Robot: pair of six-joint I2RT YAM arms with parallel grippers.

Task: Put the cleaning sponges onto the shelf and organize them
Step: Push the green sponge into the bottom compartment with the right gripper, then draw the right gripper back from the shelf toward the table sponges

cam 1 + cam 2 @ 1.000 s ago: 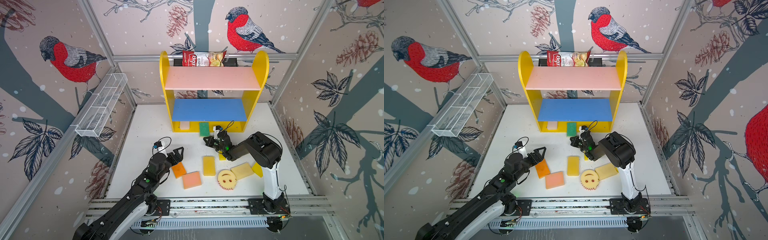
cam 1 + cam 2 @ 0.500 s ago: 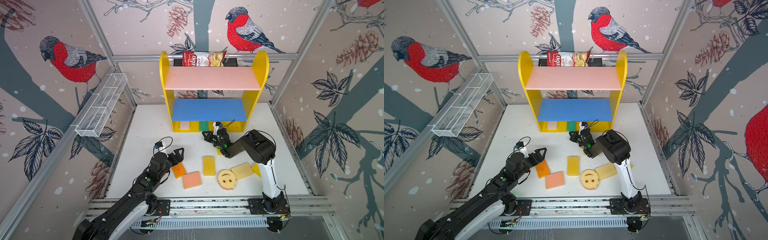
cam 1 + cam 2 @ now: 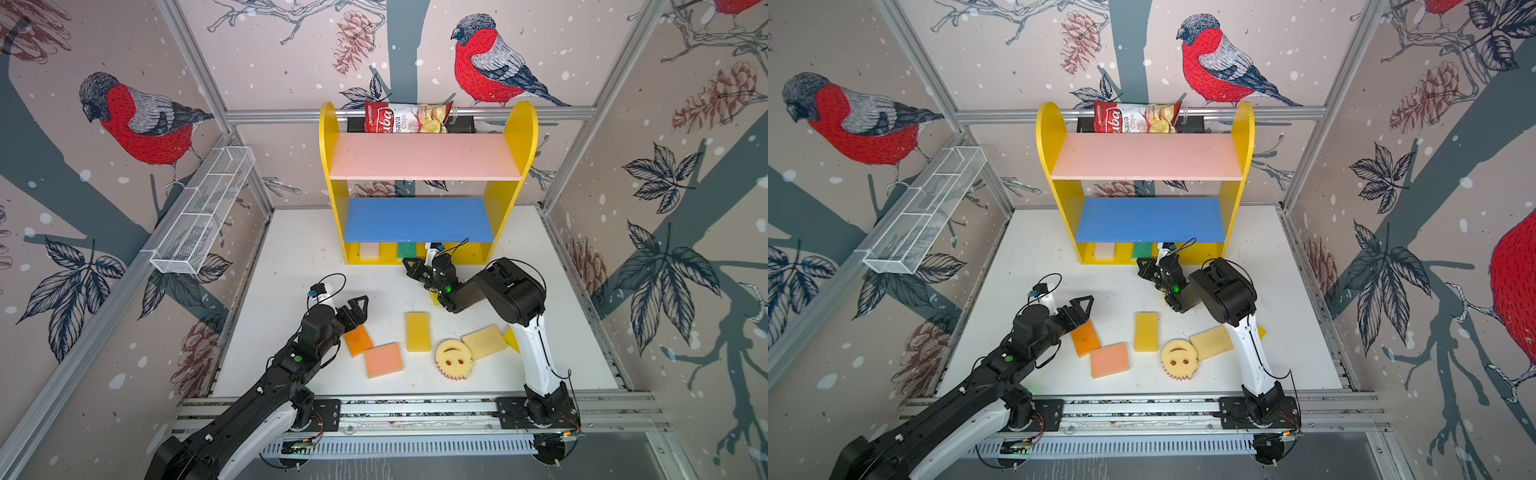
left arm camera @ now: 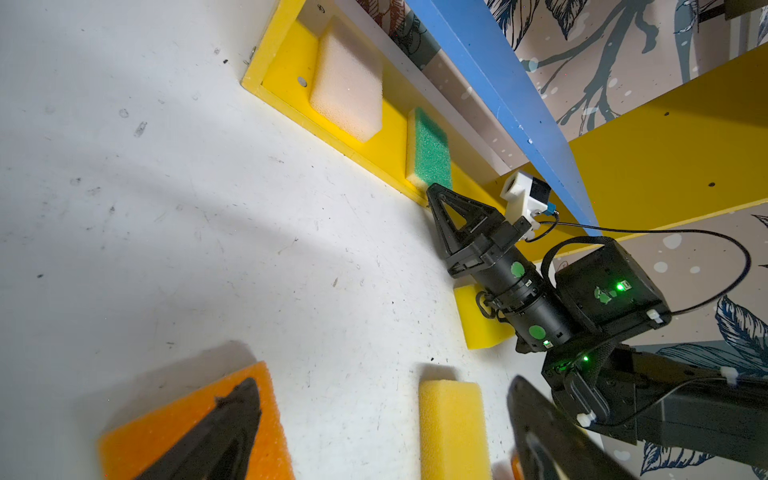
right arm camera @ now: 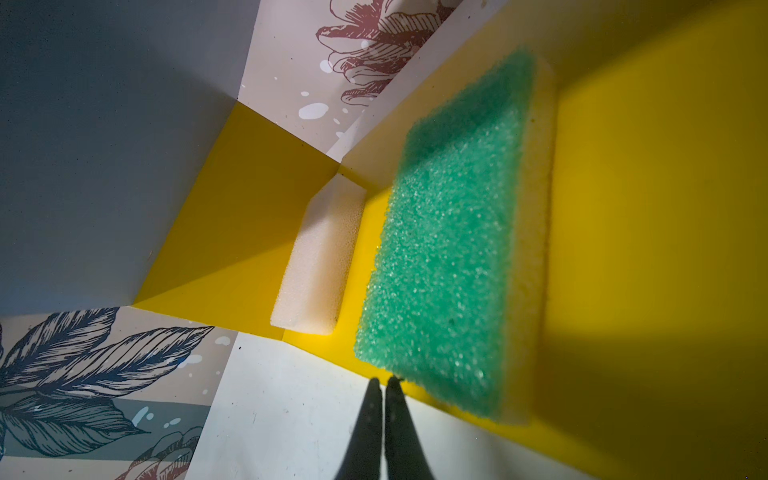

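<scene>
Yellow base board of the shelf (image 3: 419, 160) carries the green sponge (image 5: 449, 249) near its front edge, with the cream sponge (image 5: 320, 262) beside it toward the left end. The right gripper (image 5: 382, 380), tips pressed together and empty, sits at that front edge by the green sponge's corner. The left gripper (image 3: 360, 302) is spread wide over the orange sponge (image 3: 358, 340) on the table (image 3: 311, 249), left of the peach sponge (image 3: 383, 359), yellow sponge (image 3: 417, 331) and smiley sponge (image 3: 453, 359) near the table's front edge

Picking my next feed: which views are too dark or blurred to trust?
Right wrist view: dim inside the shelf, green sponge readable. Left wrist view: bright, but the orange sponge is blurred up close. Both top views: evenly lit, sharp.
</scene>
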